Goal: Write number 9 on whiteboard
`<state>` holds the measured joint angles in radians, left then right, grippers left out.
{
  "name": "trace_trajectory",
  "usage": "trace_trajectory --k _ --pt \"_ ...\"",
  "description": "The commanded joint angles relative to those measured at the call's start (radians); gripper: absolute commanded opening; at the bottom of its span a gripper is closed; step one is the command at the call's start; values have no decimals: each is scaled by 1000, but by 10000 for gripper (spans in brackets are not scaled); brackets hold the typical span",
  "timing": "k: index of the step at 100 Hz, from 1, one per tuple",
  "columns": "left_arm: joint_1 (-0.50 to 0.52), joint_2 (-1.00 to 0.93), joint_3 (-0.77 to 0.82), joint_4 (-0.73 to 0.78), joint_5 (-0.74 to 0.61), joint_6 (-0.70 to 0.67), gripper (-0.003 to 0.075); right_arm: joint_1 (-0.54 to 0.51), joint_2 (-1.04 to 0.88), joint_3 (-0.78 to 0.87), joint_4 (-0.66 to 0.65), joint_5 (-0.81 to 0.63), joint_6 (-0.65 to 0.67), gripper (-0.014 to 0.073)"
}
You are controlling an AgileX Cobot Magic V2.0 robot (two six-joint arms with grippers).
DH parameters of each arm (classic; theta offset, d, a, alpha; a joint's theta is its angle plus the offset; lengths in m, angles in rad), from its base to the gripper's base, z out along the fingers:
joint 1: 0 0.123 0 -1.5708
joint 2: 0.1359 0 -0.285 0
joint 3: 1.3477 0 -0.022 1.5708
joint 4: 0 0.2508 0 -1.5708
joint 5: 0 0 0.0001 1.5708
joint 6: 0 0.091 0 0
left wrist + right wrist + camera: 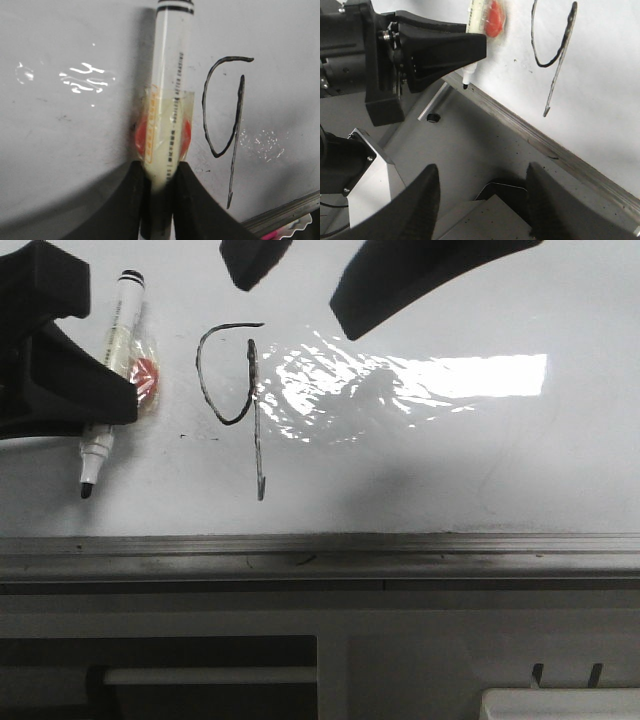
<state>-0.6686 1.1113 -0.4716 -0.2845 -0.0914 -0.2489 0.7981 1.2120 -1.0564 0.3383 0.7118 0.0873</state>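
One number 9 [238,405] on whiteboard [450,480], just right of left gripper [159,187] clamping marker [108,380]; right gripper [480,200] spread, holding nothing.

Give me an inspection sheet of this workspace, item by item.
Surface: whiteboard glossy, with a bright glare patch.
Job's things: number 9 drawn in black, open loop, long thin tail; marker, uncapped, tip near the board's lower edge, left of the digit.
Clutter: small dark specks on the board near the digit.
Grippers: left gripper shut on the marker; right gripper open, holding nothing.
Cables: thin black ones by the left arm's metal bracket.
Surroundings: grey metal rail along the board's lower edge.
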Motion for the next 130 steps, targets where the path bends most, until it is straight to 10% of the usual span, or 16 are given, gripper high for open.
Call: trace_trajectory --k 1,45,85,103,112,130 --pt "2 0 -32 -12 -78 -12 -19 0 -27 -27 3 -41 -9 337" --pt "2 0 -32 -23 -78 -12 289 0 -27 -27 3 -38 -9 337" --pt "2 -57 -32 -23 -76 -12 298 0 -46 -27 -36 -86 -9 240" --pt "2 -186 -32 15 -37 -12 295 0 -117 -17 -115 -153 -9 -57" --pt "2 -270 -32 79 9 -9 279 0 -173 26 -163 -226 -9 -71" --pt "2 -462 -19 194 77 -6 -20 0 -322 224 -279 -436 -9 -70"
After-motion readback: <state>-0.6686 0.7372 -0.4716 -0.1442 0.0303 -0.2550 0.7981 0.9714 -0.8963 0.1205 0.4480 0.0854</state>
